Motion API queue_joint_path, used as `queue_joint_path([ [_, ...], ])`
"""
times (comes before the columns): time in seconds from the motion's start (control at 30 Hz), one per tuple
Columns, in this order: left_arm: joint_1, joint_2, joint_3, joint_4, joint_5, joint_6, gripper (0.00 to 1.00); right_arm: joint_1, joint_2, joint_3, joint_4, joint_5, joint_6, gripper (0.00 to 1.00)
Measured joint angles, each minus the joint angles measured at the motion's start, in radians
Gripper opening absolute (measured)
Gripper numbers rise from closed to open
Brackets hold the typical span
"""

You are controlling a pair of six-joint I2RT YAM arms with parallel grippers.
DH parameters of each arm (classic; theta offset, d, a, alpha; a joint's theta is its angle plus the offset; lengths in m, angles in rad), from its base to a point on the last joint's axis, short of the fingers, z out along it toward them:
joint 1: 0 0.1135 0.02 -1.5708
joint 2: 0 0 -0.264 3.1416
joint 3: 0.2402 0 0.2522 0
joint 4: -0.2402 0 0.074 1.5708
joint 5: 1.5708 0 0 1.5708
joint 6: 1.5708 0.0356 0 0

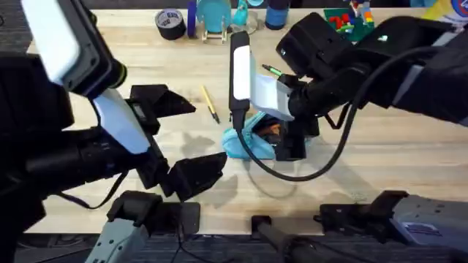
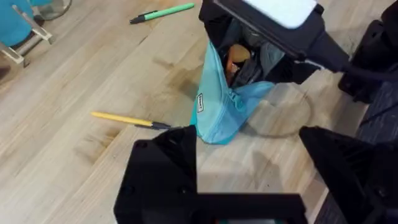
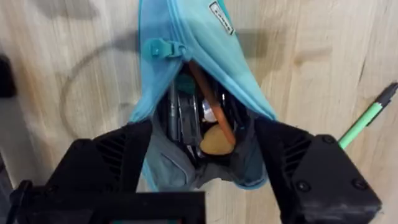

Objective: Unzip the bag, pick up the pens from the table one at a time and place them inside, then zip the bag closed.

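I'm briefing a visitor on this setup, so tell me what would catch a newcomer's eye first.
First, the light-blue pencil pouch at mid-table, unzipped and gaping, with the right pincer spreading its mouth over the pens and tools already inside. Next, two pens lying loose on the wood table: the yellow one near the left pincer, the green one farther off.

You can't see most of the bag (image 1: pixel 245 142) from overhead; the right arm covers it. The green pen (image 3: pixel 368 116) runs off the right wrist view's edge, and overhead only its tip peeks out. What's packed inside the bag shows in the right wrist view.
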Motion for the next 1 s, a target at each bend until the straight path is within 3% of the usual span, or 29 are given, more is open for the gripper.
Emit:
queue_joint_path([
  [0.2,0.0,0.0,0.0,0.0,0.0,0.0,0.995,0.0,0.0,0.0,0.004,0.0,0.03,0.998],
  [0.43,0.0,0.0,0.0,0.0,0.0,0.0,0.995,0.0,-0.028,0.019,-0.052,0.0,0.183,0.998],
  [0.77,0.0,0.0,0.0,0.0,0.0,0.0,0.995,0.0,-0.07,0.242,-0.205,0.0,0.331,0.998],
  [1.0,0.0,0.0,0.0,0.0,0.0,0.0,0.995,0.0,-0.07,0.376,-0.166,0.066,0.455,0.998],
])
